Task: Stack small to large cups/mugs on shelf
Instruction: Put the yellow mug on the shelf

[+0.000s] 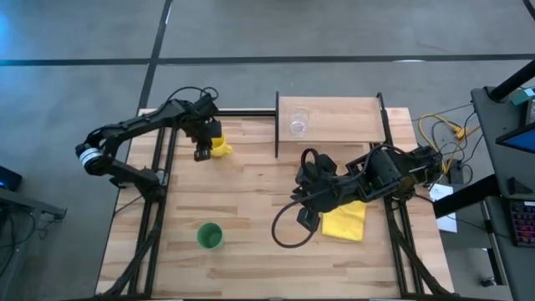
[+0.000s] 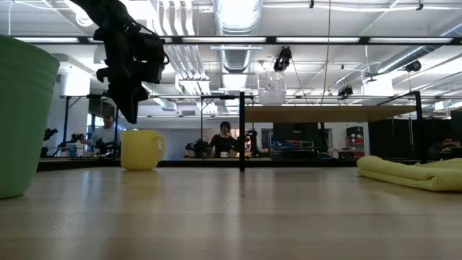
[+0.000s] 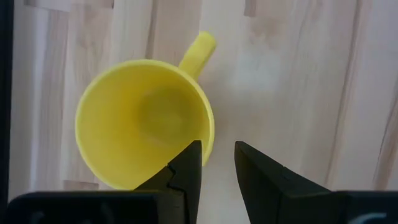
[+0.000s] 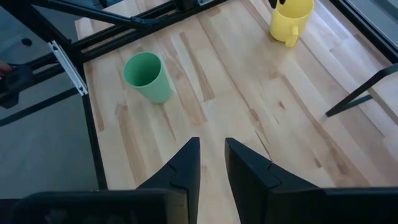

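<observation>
Left wrist view: left gripper [image 3: 217,163] parted over yellow mug [image 3: 144,121], far left on tabletop [image 1: 251,201]. Clear cup [image 1: 298,122] on shelf [image 1: 343,125]; right gripper [image 4: 211,162] slightly parted, empty. No readable writing.

A grey concrete floor [image 1: 251,33] surrounds the light-wood surface [image 1: 251,209], crossed by dark seam lines. At 3 o'clock from the surface stands a dark desk [image 1: 501,142] with yellow cables [image 1: 443,134] trailing beside it. In the low view, the ceiling carries silver ducts [image 2: 234,29] and long bright light strips [image 2: 303,40]. Far back, people [image 2: 225,137] sit at benches before a pale wall.
</observation>
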